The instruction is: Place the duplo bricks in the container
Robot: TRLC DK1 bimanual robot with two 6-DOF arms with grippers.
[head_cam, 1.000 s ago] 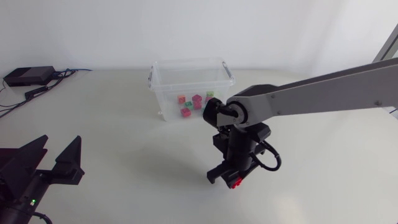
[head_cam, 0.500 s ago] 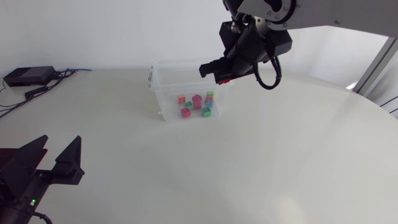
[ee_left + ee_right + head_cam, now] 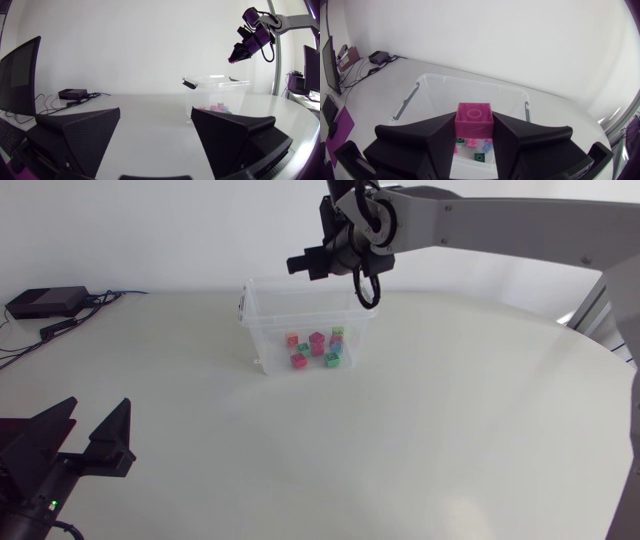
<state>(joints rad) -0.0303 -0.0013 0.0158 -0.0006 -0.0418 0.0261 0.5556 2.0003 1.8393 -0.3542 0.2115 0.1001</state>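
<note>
Counts: two arms, two grippers, one container, one loose brick in a grip, and about seven bricks in the box. They are heaped, so the exact number can't be told.

Far left of the container, at the bench's back edge, is a small black box (image 3: 45, 302) with cables trailing off it. Also left of the container but at the near edge, well apart from it, sits the left gripper (image 3: 98, 405). Its fingers are spread wide with nothing between them, and it points across the bench (image 3: 450, 430) toward the container.

The container (image 3: 275, 345) is a clear plastic tub with no lid, standing upright toward the back of the bench. Inside is a small cluster of bricks (image 3: 318, 348) on the floor of the tub in red, pink, green and blue. They lie nearer its right end, with the left part of the floor bare.

High over the container, clear of the rim, hangs the right gripper (image 3: 310, 263). Its arm comes in from the right. Its fingers are closed against two sides of one pink brick (image 3: 474, 118), its hollow underside facing the wrist camera. In the wrist view the brick sits over the container's open interior.

There is wide bare bench in front of and to the right of the container.
</note>
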